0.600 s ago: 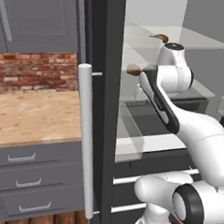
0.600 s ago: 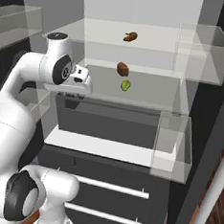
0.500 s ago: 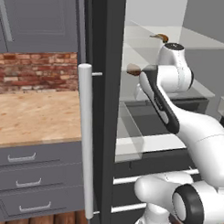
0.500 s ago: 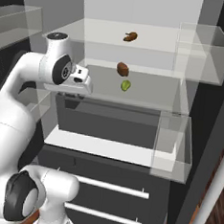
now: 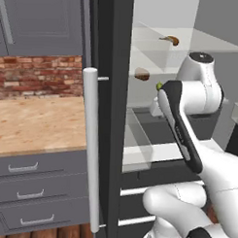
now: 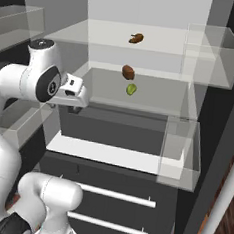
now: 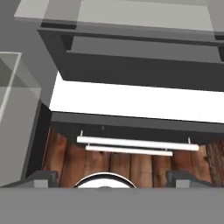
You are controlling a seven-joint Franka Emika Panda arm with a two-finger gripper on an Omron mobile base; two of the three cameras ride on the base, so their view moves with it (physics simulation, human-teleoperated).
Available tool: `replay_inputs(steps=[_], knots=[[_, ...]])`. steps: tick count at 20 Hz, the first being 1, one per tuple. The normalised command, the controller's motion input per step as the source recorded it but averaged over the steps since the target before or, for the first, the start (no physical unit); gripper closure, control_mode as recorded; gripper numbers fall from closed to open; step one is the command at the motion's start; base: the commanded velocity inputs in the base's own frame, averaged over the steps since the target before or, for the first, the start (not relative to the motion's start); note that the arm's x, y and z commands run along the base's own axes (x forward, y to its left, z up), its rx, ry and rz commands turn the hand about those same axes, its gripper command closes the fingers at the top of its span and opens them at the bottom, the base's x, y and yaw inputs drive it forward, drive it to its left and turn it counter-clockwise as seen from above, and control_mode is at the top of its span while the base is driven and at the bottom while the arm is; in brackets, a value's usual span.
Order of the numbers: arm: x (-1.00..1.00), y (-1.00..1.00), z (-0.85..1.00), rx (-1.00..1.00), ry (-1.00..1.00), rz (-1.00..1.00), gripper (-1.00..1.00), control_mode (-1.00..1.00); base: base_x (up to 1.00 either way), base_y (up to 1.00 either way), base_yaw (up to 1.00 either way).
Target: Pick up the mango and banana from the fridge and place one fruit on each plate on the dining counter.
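The fridge [image 5: 111,116] stands open, white inside [image 6: 148,11], with glass shelves. The mango [image 6: 131,89], small and yellow-green, lies on the middle shelf; in the left base view the mango [image 5: 159,86] peeks out behind my arm. On the shelf above lies a small curved brownish piece [image 6: 136,38] with a thin dark tip; I cannot tell whether it is the banana. My gripper [image 6: 74,107] hangs left of the mango and lower, pointing down. In the hand view the gripper [image 7: 113,177] is open and holds nothing. The plates and dining counter are out of view.
A brown oval lump [image 6: 128,72] sits just above the mango. Clear door bins [image 6: 210,52] flank the shelves on the right. The door's long pale handle [image 5: 90,149] stands left of my arm, beside a wooden worktop [image 5: 38,123] over grey drawers. Fridge drawers [image 7: 135,144] lie below.
My hand has shifted slightly left and down, away from the fruit. The things on the shelves have not moved.
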Motion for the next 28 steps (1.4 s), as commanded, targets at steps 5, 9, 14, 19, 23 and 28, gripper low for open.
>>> replay_inputs(steps=[5,9,14,19,23,28], knots=[[-0.55,-0.12,0.23,0.00,-0.16,-0.01,-1.00,-1.00,0.00,0.00,0.00],[-0.39,0.00,0.46,0.00,-0.17,0.00,-1.00,-1.00,0.00,0.00,0.00],[-0.18,-0.09,0.23,0.00,-0.09,0.00,-1.00,1.00,0.00,-0.08,0.00],[0.00,0.00,0.00,0.00,0.00,0.00,-1.00,1.00,0.26,-0.35,0.00],[0.00,0.00,0.00,0.00,0.00,0.00,-1.00,1.00,0.94,-0.03,0.00],[0.00,0.00,0.00,0.00,0.00,0.00,-1.00,1.00,1.00,-0.57,0.00]])
